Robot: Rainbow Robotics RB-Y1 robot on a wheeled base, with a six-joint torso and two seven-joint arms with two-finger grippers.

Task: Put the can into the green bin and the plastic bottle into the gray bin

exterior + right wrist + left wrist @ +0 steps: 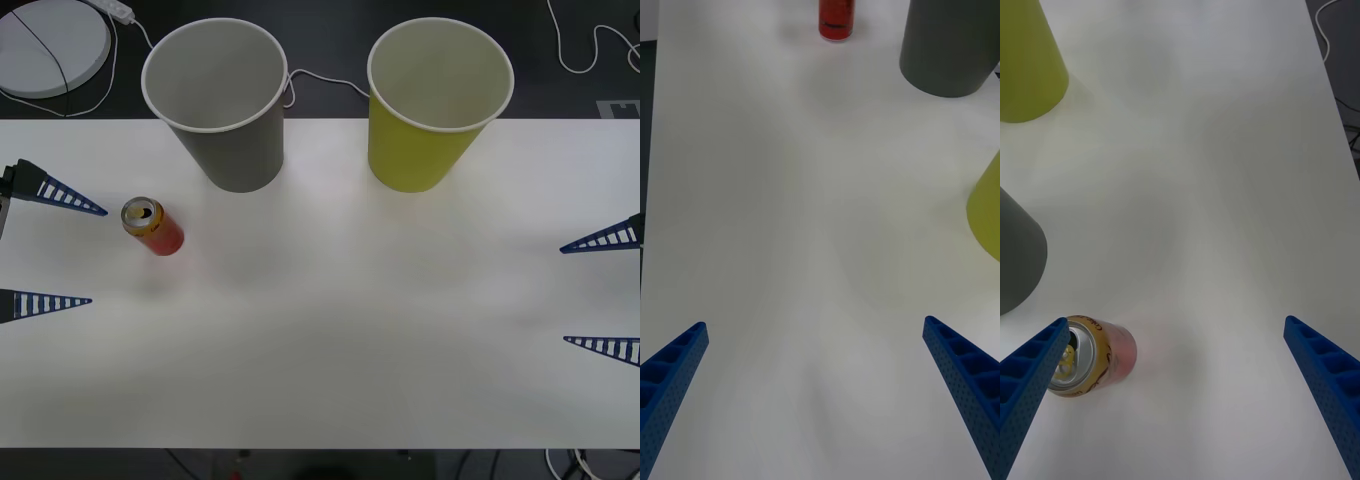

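At the near left edge of the white surface, the left gripper hangs with its two blue ribbed fingers spread wide and nothing between them; in the left wrist view the left gripper shows the same wide gap, one finger overlapping the can's top in that view. On the near right edge the right gripper is likewise spread open and empty, well apart from everything else, and its own camera shows the right gripper over bare surface. Just beyond the left gripper's upper finger stands the can, small and red-orange with a gold top and an open pull-tab hole, upright on the surface and not held; it appears close at hand in the left wrist view and far off in the right wrist view. Farther back, near the far edge, the gray bin stands upright behind the can, its pale inside showing. Beside it toward the robot's right, with a gap between them, the green bin stands upright too. Past the surface, a white round device and white cables lie on the dark floor.
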